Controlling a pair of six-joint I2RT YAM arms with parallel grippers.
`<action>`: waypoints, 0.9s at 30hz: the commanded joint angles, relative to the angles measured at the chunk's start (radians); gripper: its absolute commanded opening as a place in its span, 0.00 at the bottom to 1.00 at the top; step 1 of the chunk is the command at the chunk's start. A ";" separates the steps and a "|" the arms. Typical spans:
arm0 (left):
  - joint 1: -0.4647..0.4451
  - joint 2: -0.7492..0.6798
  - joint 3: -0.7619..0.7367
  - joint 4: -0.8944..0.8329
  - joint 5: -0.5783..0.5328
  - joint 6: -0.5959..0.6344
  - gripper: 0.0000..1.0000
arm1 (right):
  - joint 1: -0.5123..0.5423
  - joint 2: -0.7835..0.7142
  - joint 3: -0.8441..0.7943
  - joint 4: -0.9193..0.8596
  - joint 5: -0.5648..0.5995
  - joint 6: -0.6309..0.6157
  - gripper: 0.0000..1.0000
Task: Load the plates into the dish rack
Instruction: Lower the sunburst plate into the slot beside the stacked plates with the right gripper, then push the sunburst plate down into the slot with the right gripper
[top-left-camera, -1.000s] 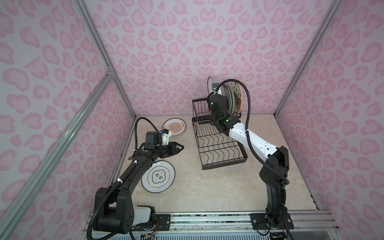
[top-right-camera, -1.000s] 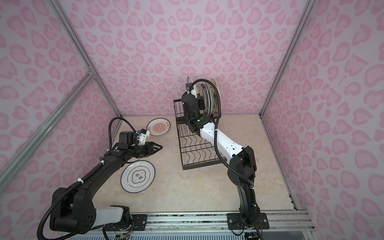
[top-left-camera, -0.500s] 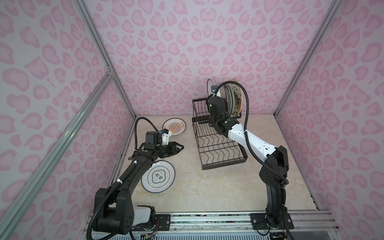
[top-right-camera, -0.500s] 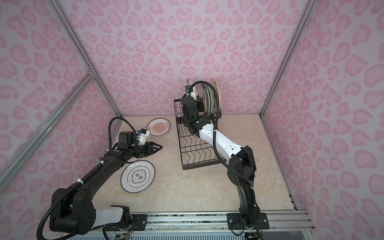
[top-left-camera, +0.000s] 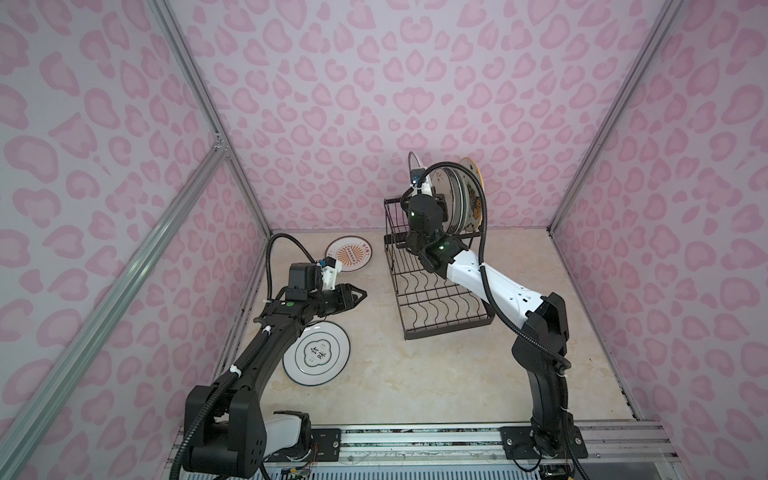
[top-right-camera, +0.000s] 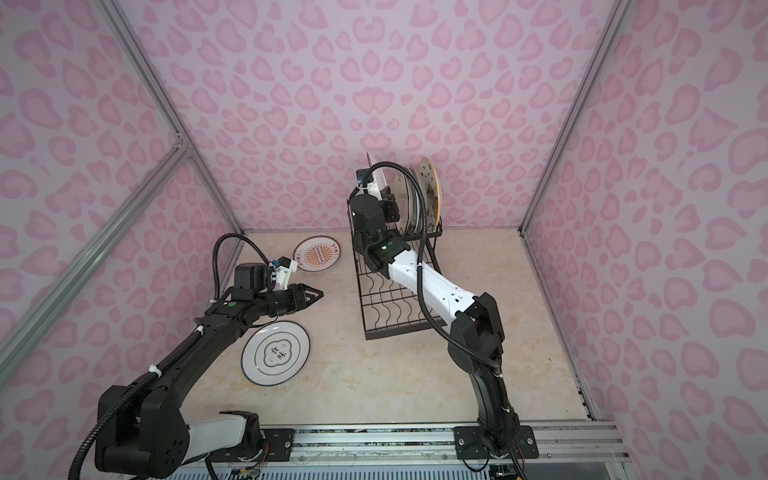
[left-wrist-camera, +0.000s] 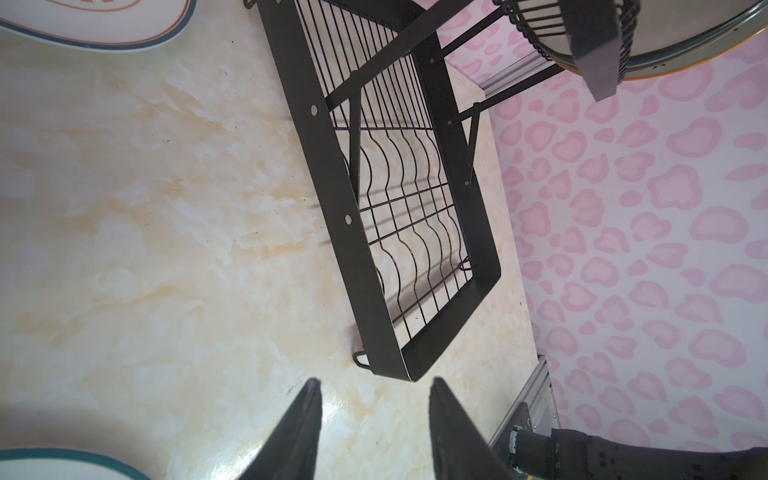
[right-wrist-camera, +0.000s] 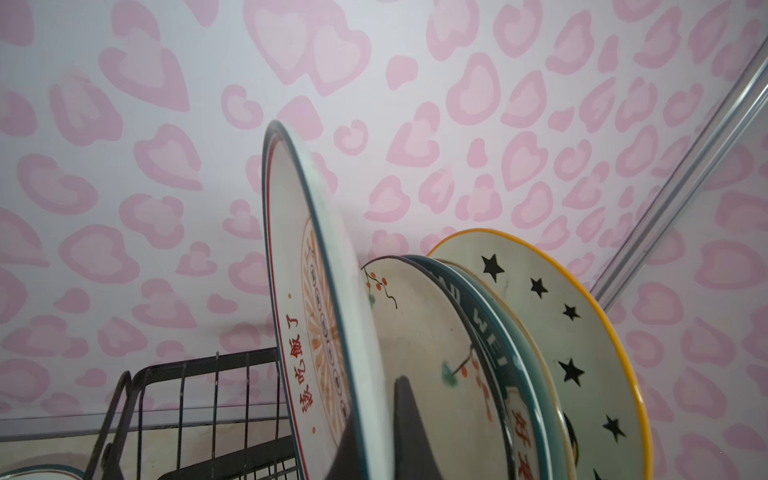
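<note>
Nearest me, below and behind the left end effector (top-left-camera: 359, 296), the green-ringed emblem plate (top-left-camera: 316, 353) lies flat on the worktop (top-left-camera: 415, 374). That end effector hangs above the worktop, jaws partly open, nothing between them. Past it, toward the back wall, a sunburst plate (top-left-camera: 348, 253) lies flat too. Ahead of it stands the black wire dish rack (top-left-camera: 446, 330). Up at the raised basket I have the right end effector (right-wrist-camera: 382, 407) clamped tight on the rim of a second sunburst plate (right-wrist-camera: 316, 316), upright on edge. Just beside that grip, the branch plate (right-wrist-camera: 424, 353), a lettered-rim plate (right-wrist-camera: 486, 328) and the star plate (right-wrist-camera: 561, 332) stand racked, leaning together.
</note>
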 joint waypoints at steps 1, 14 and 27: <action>0.000 -0.014 -0.006 0.002 0.008 0.017 0.45 | 0.007 0.017 0.011 0.071 0.055 -0.034 0.00; 0.002 -0.035 -0.012 -0.022 0.005 0.040 0.45 | 0.010 0.031 0.012 0.062 0.091 -0.045 0.00; 0.007 -0.039 -0.012 -0.026 0.004 0.043 0.45 | -0.001 0.047 0.012 0.041 0.098 -0.042 0.00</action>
